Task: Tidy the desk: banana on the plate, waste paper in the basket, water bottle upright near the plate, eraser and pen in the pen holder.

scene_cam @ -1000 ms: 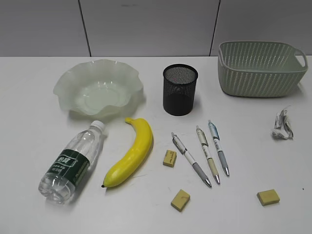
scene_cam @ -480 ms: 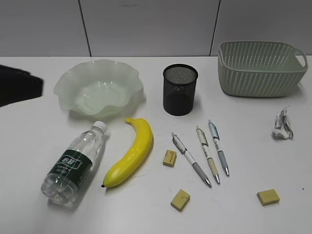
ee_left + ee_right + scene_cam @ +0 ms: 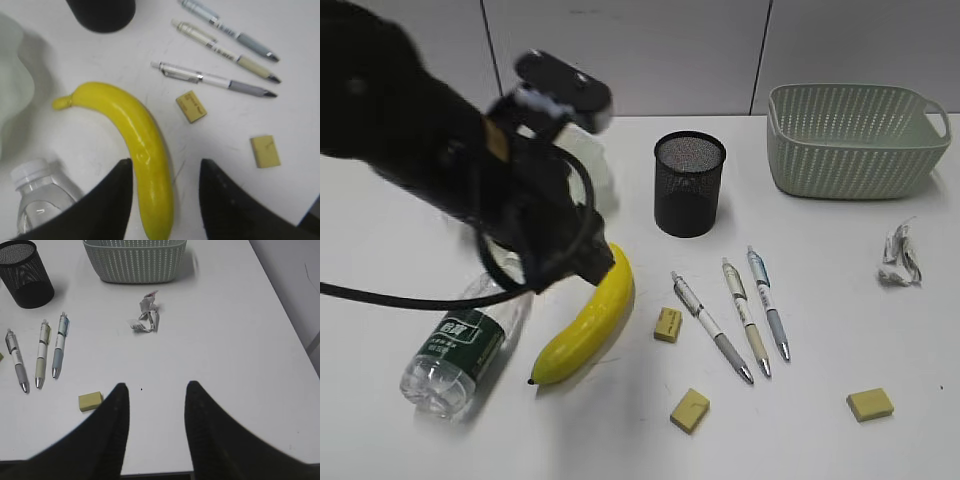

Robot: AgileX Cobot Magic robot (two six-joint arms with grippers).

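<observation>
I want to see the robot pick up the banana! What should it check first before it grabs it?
1. Left gripper open: ok, both fingers stand apart.
2. Fingers either side of the banana: ok, it lies between them in the left wrist view.
3. Banana free to lift: ok, it lies apart from the water bottle and nearest eraser.
4. Fingers low enough to close: cannot tell.
5. Plate ready for it: cannot tell, the arm hides most of it.
6. Right gripper out of the way: ok, open and empty over bare desk.
</observation>
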